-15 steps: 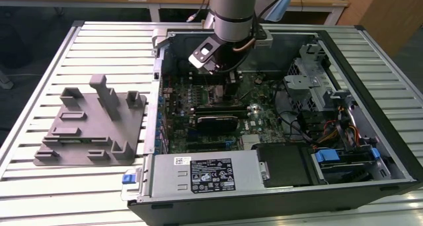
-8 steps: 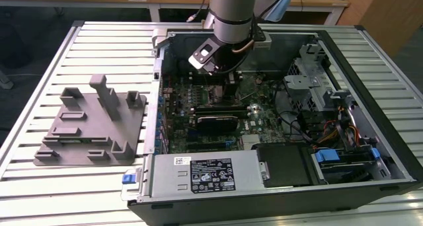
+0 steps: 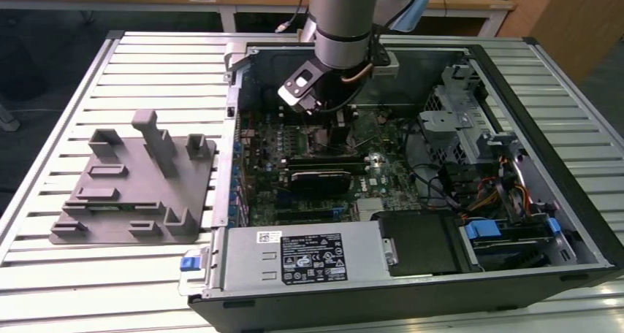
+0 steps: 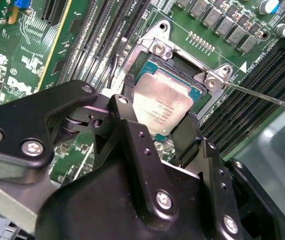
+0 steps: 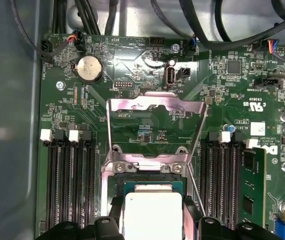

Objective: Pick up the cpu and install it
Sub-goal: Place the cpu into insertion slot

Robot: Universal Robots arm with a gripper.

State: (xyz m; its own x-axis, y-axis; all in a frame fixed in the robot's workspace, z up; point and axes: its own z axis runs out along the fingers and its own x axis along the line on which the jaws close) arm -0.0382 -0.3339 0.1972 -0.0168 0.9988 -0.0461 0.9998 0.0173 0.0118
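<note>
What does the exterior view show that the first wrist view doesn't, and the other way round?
Exterior view: the grey plastic tray with upright pegs on the slatted metal table, beside the open black computer case, and the grey robot arm reaching inside.
First wrist view: the silver square cpu held in the black hand, by the swung-open metal socket frame, plus a round silver coin battery.
Both: the green motherboard.

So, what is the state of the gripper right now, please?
The gripper: jaws closed on the cpu, one on each side, holding it at the open socket.
</note>
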